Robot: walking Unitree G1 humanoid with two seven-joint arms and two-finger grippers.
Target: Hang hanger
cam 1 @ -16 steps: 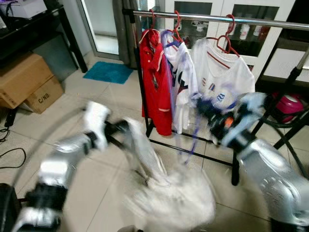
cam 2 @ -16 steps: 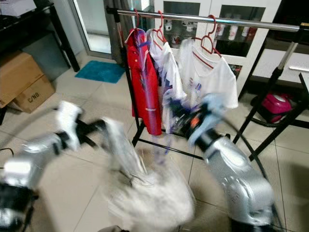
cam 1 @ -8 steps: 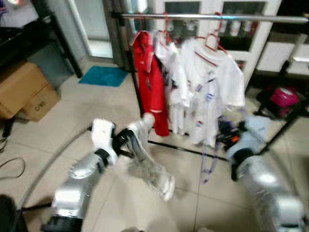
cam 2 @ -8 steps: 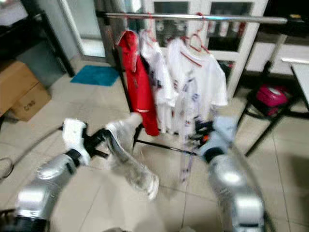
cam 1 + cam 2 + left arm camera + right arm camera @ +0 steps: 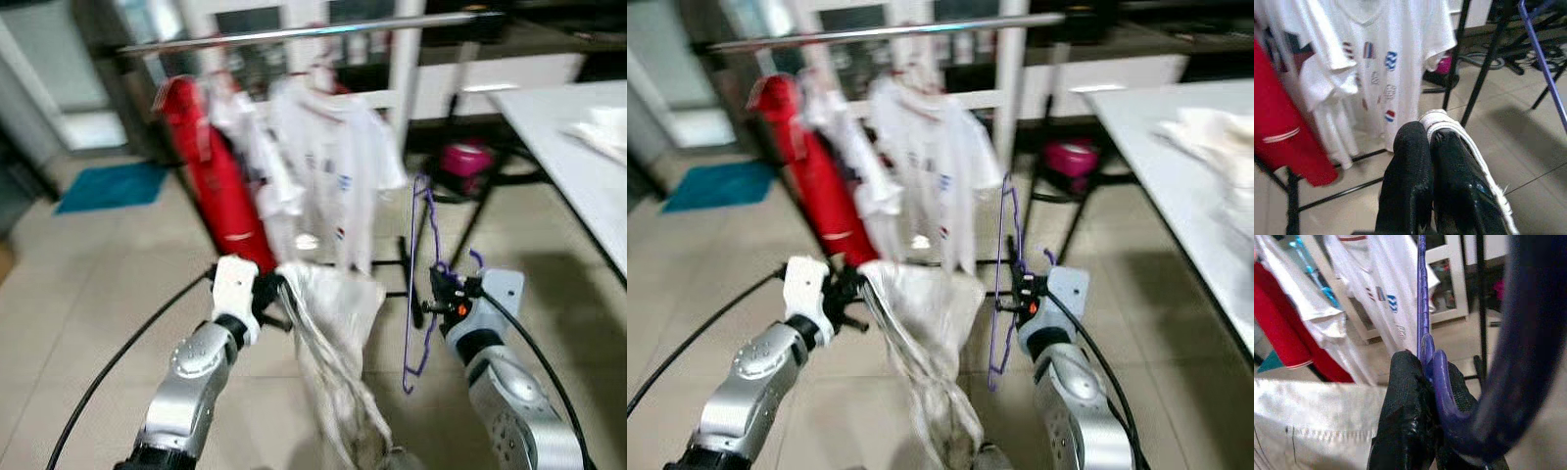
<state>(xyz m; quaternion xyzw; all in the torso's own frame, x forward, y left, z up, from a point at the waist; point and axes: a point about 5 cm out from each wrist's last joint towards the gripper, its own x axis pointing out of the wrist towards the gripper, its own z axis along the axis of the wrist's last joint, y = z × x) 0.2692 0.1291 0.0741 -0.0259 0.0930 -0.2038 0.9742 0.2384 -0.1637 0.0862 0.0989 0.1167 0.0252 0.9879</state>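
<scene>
Two grippers are carrying the load in front of the robot: the left gripper [image 5: 277, 292] is pinching the bunched white garment [image 5: 333, 372] with fingers closed tight, while the right gripper [image 5: 438, 299] is clamping shut on the purple hanger [image 5: 415, 284], held roughly upright beside it. Farther off, the rail [image 5: 294, 31] is holding a red shirt [image 5: 211, 181] and white shirts [image 5: 328, 176], but I judge the hanger and garment should be going to the table on the right next.
</scene>
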